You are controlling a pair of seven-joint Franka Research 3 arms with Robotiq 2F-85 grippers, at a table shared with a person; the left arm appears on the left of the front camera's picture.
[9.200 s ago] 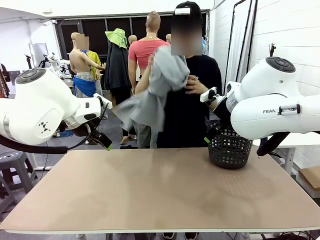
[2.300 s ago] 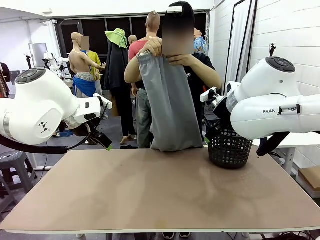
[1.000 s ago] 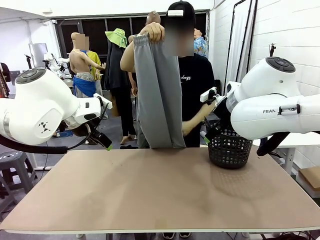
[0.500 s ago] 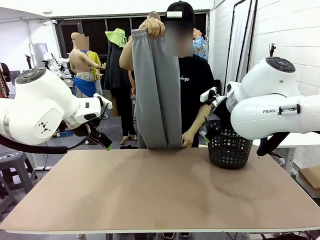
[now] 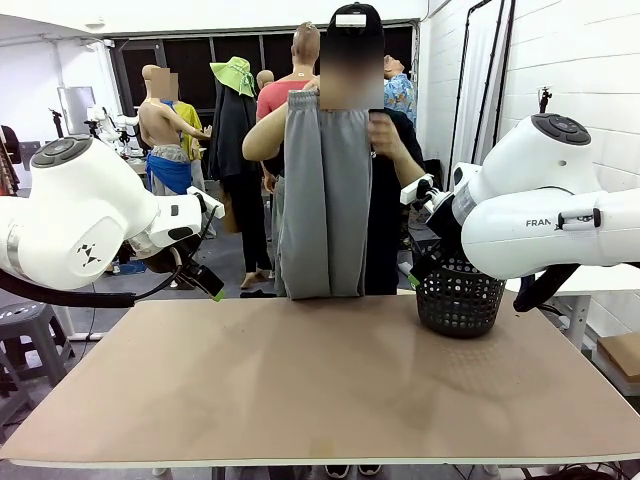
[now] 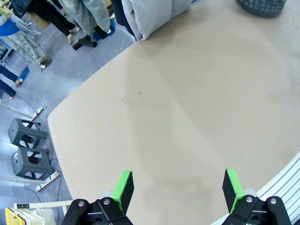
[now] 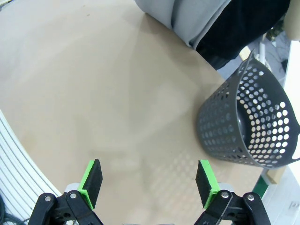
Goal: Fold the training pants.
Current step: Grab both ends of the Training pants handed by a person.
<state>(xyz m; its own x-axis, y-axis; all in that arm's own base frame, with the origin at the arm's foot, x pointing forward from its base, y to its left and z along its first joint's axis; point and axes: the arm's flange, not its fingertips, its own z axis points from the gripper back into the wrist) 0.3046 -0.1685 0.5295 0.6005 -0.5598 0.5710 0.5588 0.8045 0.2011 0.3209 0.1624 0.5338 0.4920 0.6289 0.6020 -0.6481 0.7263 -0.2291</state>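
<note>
training pants (image 5: 322,190): person (image 5: 395,150) across the way holds them up by the waistband, legs hanging to the counter's (image 5: 320,380) far edge | left hand (image 6: 177,187): open, above bare counter | right hand (image 7: 148,182): open, near black basket (image 7: 248,124)

Table (image 5: 300,380): flat tan top, matte, with a pale rim and rounded corners (clearest from the left wrist). Surface mostly bare. Faint darker blotches across the middle. Two small dark specks toward the far left part. A patch of fine dotted texture on the right side, next to the basket.

Black mesh basket (image 5: 460,295): stands upright on the far right part of the top, close to the far edge. Round, walls flaring upward, perforated all over.

Training pants (image 5: 320,200): hang at the far edge, left of the basket and apart from it. Hems reach tabletop level; cannot tell if they rest on it.
</note>
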